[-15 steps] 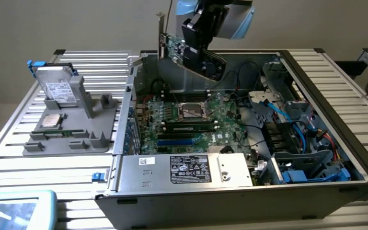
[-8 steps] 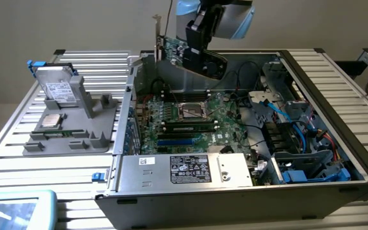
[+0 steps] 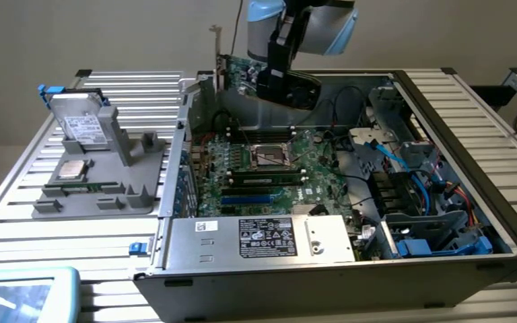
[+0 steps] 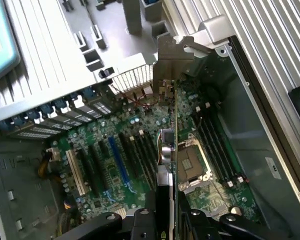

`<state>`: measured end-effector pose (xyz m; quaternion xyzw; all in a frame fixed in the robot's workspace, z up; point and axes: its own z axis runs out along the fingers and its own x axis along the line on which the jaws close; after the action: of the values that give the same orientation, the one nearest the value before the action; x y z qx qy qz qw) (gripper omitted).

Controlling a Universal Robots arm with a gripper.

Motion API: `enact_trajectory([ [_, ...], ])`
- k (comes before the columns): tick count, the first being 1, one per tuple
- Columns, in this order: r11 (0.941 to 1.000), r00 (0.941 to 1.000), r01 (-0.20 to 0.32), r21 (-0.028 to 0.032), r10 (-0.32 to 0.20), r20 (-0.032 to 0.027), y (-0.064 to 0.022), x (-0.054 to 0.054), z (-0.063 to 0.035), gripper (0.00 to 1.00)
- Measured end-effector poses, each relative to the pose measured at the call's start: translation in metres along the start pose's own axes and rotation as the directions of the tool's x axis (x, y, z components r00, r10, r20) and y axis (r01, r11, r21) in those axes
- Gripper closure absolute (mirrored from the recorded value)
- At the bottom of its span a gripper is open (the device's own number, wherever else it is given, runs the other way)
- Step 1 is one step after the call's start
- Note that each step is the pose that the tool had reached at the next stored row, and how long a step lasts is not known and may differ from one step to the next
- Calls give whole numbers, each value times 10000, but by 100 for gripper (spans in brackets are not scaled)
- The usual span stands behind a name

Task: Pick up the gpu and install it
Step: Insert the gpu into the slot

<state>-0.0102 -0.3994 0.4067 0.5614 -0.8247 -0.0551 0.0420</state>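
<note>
The gripper (image 3: pixel 277 74) is clamping the gpu (image 3: pixel 239 70) between narrowed jaws and holding it on edge in the air above the processor socket (image 3: pixel 268 156) of the open computer case (image 3: pixel 474 202). In the wrist view the gripper (image 4: pixel 167 217) is pinching the card near its middle. The gpu (image 4: pixel 175 130) is hanging almost directly over the processor socket (image 4: pixel 188 162), with its silvery bracket (image 4: pixel 171 55) pointing at the rear grille (image 4: pixel 132 80) beyond the socket.

The main risk, as I judge it, is misalignment. The blue expansion slot (image 4: pixel 117 160) is lying off to one side of the socket, apart from the line of the card. A descent from this position would be driving the connector edge into the socket or the small parts around it rather than into a slot.

The bracket is also sitting near the case's rear wall beyond the socket, so it could be catching on the metal lip there and twisting the card. The grip is taking only the middle of a long card, so any snag may be levering it askew or out of the jaws. Thin red wires (image 4: pixel 140 97) are running near the grille, beyond the socket, and could be getting trapped under the bracket.
</note>
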Motion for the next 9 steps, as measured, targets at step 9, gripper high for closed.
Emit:
enact_trajectory([
  [9, 9861, 9867, 1625, 352, -1622, -119, 0, 0, 0, 73],
])
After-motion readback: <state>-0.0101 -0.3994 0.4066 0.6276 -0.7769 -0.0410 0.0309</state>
